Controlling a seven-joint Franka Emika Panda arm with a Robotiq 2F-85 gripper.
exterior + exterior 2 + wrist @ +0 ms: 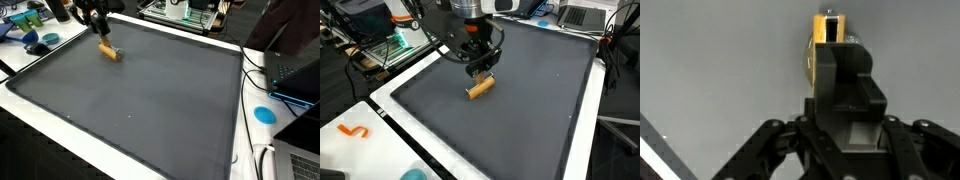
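Wrist view: black fingers (840, 85) hold the handle of the small tan wooden roller (828, 27) over the dark grey mat (710, 60). Best lower straight, slowly.

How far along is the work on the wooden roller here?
Done: the gripper has hold of the wooden roller by its handle. In hand: keeping hold of it, the handle between the fingers. Left: what comes after the grasp; the roller hangs from the gripper in both exterior views.
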